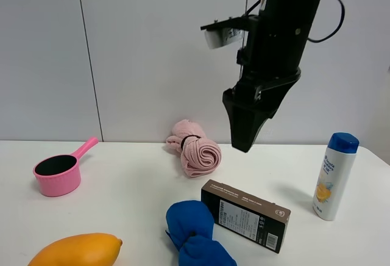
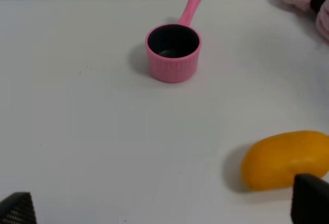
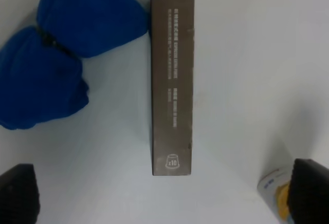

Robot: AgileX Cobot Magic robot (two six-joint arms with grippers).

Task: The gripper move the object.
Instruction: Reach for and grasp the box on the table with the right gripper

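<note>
The right wrist view shows the pincer [image 3: 164, 196] open and empty over the brown carton [image 3: 172, 85], lying on the tabletop [image 3: 241, 80] beside a blue cloth [image 3: 77, 39]; the high view adds a pink towel [image 1: 196, 150] behind it.

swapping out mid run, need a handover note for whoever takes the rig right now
Right gripper: open, empty, hanging above the long dark brown cardboard carton.
Left gripper: open, empty.
Carton lies flat on the white table, between the blue cloth bundle and the white blue-capped bottle.
Done: nothing grasped yet.
To do: descend, grip, move it.
</note>
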